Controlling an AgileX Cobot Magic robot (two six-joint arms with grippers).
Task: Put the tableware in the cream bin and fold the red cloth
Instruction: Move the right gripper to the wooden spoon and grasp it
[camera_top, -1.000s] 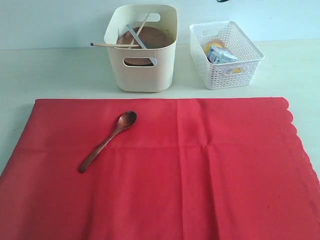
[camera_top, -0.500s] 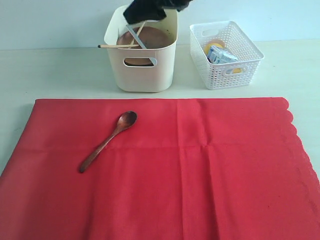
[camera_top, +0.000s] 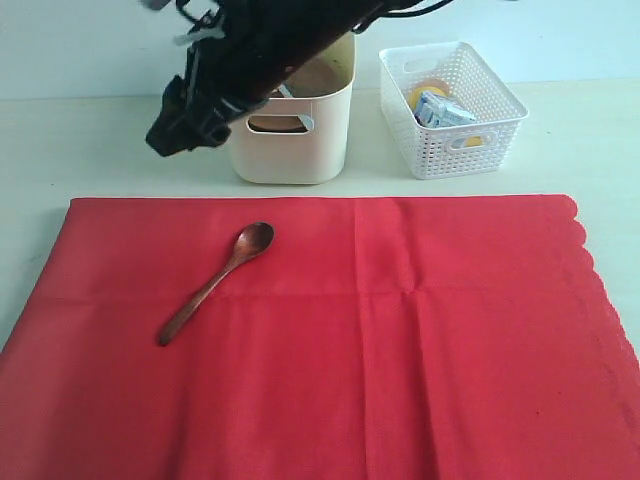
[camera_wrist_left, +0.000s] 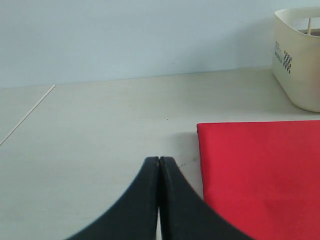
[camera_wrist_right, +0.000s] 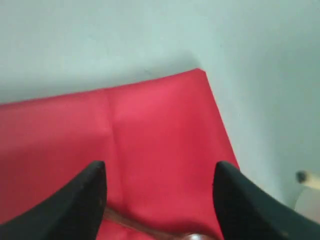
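The spoon (camera_top: 215, 283) lies on the cloth (camera_top: 450, 330), left of centre, apparently the last piece outside the bin (camera_top: 300, 160). The right claw (camera_top: 172, 128) hangs open and empty at upper left. Next it likely needs to drop and straddle the handle.

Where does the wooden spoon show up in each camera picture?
Exterior view: spoon lies on the red cloth, left of centre.
Left wrist view: not in it.
Right wrist view: probably the blurred brown strip between the right gripper's fingers.
Shared landmark: the red cloth.
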